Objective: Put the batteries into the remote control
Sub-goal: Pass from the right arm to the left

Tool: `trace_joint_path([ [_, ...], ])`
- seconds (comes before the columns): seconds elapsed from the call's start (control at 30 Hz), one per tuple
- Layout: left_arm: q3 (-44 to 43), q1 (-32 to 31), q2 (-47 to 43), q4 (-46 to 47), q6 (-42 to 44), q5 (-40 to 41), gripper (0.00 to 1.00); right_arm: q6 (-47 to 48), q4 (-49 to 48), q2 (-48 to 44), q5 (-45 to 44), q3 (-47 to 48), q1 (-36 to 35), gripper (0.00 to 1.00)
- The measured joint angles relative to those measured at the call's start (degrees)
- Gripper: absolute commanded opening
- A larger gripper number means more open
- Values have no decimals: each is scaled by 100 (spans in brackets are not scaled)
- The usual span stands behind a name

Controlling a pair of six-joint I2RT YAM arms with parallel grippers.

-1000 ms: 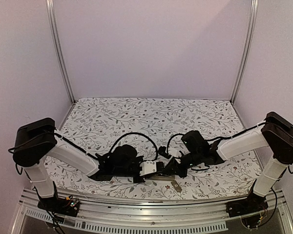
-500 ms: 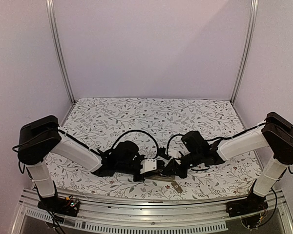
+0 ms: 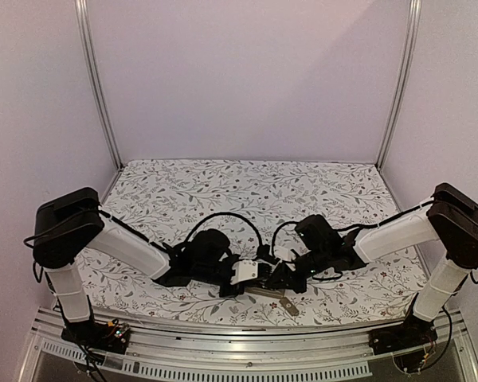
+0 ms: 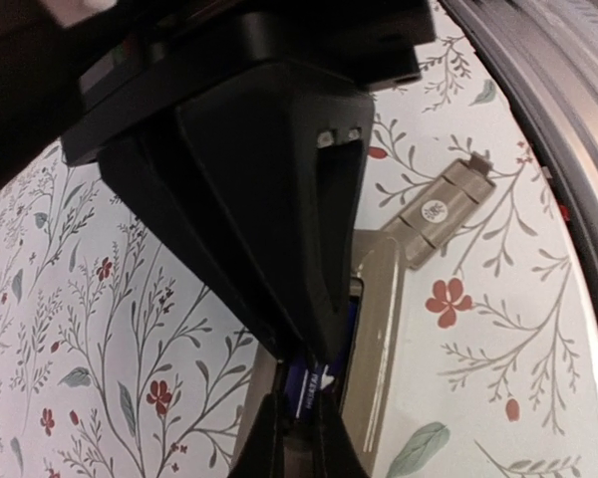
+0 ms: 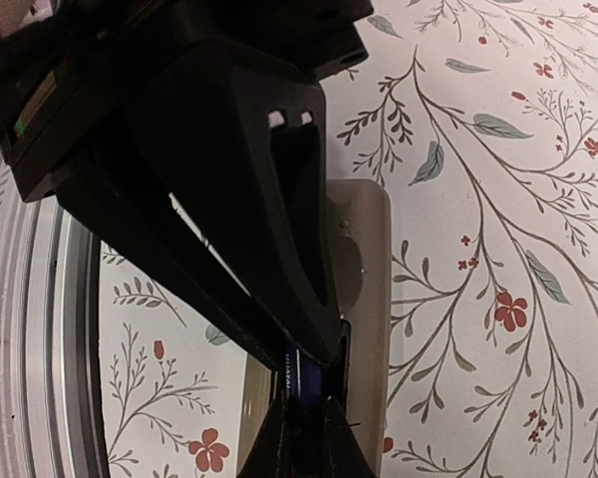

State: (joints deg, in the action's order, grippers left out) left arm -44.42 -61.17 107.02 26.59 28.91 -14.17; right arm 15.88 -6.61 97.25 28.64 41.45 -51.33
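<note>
The remote control (image 4: 374, 339) lies back up near the table's front edge, its tan battery recess showing; in the right wrist view it is the tan body (image 5: 364, 269). A dark blue battery (image 4: 314, 386) with white lettering lies in the recess, seen again as a battery (image 5: 307, 376) from the right. My left gripper (image 4: 299, 438) is shut, its tips at one end of that battery. My right gripper (image 5: 304, 430) is shut too, tips at the other end. From above, the left gripper (image 3: 260, 278) and right gripper (image 3: 273, 280) meet over the remote control (image 3: 264, 292).
The small flat tan cover piece (image 4: 444, 204) lies loose beside the remote, toward the front rail (image 3: 223, 330); from above the cover piece (image 3: 287, 303) is just right of the grippers. The floral table cloth (image 3: 247, 191) stretches behind both arms.
My left arm has shifted only slightly, its fingers still beside the right gripper over the remote, and its jaws have closed. The right arm has stayed put.
</note>
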Motion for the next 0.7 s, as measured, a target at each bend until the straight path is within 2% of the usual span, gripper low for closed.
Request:
trace_joint_path([
  [0.1, -50, 9, 0, -105, -7, -26, 0, 11, 15, 0, 15, 0, 0, 2],
  [0.5, -273, 11, 37, -433, 133, -31, 0, -188, 55, -79, 131, 2, -31, 41],
  [0.6, -358, 11, 68, -538, 179, 4, 0, -240, 79, -275, 208, 2, -37, 55],
  [0.7, -396, 11, 90, -568, 197, 61, 0, -387, 57, -472, 227, -9, -42, 60],
])
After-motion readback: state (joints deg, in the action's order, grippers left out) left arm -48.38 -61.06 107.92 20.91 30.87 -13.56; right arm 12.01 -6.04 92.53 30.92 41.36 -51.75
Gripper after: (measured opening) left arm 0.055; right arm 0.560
